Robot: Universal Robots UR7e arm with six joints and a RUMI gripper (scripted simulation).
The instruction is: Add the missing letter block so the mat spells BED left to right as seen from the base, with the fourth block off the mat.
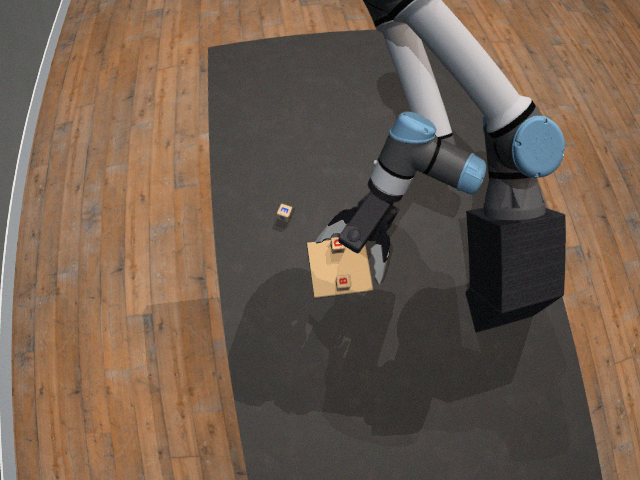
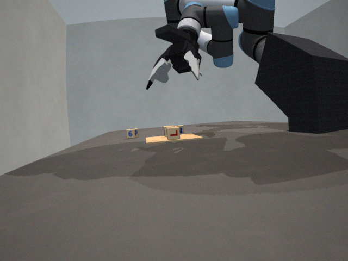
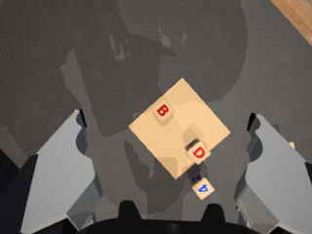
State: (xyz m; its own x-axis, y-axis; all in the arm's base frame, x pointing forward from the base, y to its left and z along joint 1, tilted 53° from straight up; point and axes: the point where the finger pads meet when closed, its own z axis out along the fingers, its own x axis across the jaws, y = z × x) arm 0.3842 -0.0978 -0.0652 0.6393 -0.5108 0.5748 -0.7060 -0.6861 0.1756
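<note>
Black two-jaw gripper (image 2: 173,76) spread wide, empty, high over tan square mat (image 1: 323,268). Wanted wooden block with blue E (image 1: 283,210) sits well apart. Approach square; E's orientation unclear.

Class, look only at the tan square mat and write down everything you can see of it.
The tan square mat is a thin, flat, light-brown sheet, like wood or card, lying on the dark grey table cover. Two small wooden cubes stand on it, apart: one with a red B on top near one edge, one with a red D on top at the opposite edge. The middle between them is bare. Arm shadow falls across part of it. The open gripper hangs well above, touching nothing.
</note>
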